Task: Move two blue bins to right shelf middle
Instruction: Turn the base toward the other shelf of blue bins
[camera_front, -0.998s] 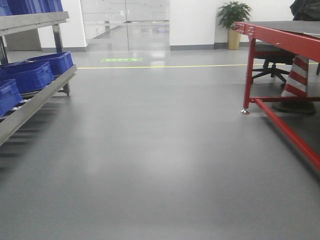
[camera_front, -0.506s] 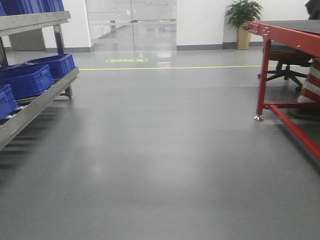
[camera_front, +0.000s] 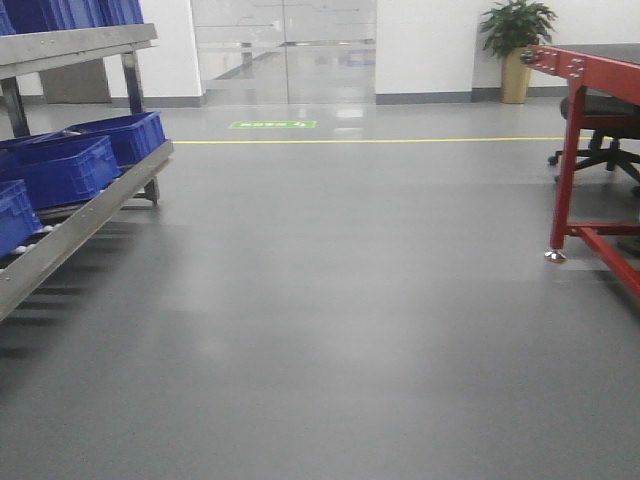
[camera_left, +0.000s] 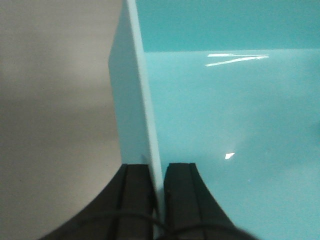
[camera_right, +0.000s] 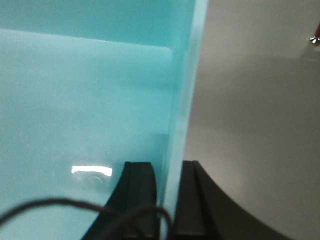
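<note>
Both wrist views are filled by one blue bin that looks pale turquoise here. My left gripper (camera_left: 157, 167) is shut on the bin's left wall (camera_left: 134, 100), one finger outside and one inside, over the smooth bin floor (camera_left: 225, 110). My right gripper (camera_right: 169, 166) is shut on its right wall (camera_right: 184, 90), with the bin's inside (camera_right: 75, 100) to the left. In the front view neither gripper nor the held bin shows. More dark blue bins (camera_front: 60, 170) sit on a metal shelf (camera_front: 90, 215) at the left. The right shelf is out of view.
Grey floor lies ahead. A red table (camera_front: 568, 180) stands at the right edge with an office chair (camera_front: 605, 130) behind it. A potted plant (camera_front: 517, 40), glass doors (camera_front: 285, 50) and a yellow floor line (camera_front: 380, 140) are at the far end.
The front view has swung left: the left shelf, doors and plant have slid rightward in the picture, and the red table has slipped largely past the right edge.
</note>
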